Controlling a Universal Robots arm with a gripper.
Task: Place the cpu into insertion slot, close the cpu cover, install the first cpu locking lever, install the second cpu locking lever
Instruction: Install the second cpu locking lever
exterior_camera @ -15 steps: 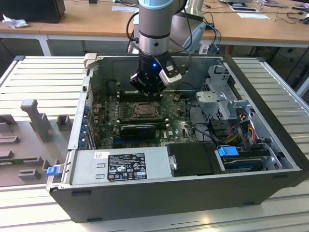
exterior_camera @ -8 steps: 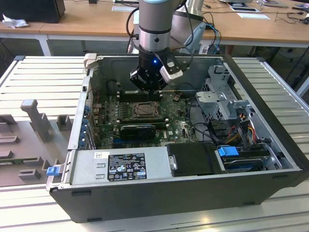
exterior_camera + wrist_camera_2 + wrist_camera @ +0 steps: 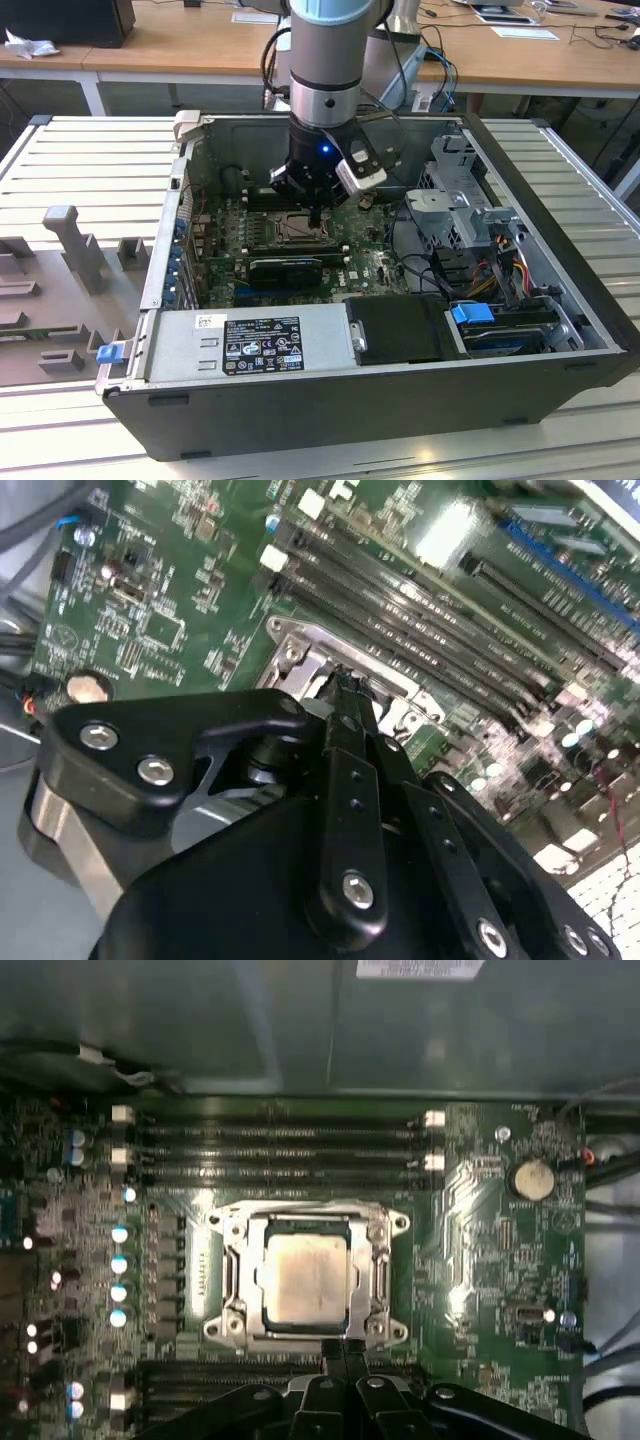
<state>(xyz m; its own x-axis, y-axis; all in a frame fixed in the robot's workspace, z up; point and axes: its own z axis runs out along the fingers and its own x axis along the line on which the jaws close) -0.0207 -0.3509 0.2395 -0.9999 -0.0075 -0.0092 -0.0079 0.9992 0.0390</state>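
Now — cpu [image 3: 305, 1278] seated in insertion slot [image 3: 240, 1278], just beyond fingers [image 3: 343, 1352].

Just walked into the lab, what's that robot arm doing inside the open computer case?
The arm's gripper is down over the green motherboard, its fingertips together at the edge of the insertion slot. The cpu already lies in the slot, with the cpu cover framing it. Whether the cover is latched cannot be told.
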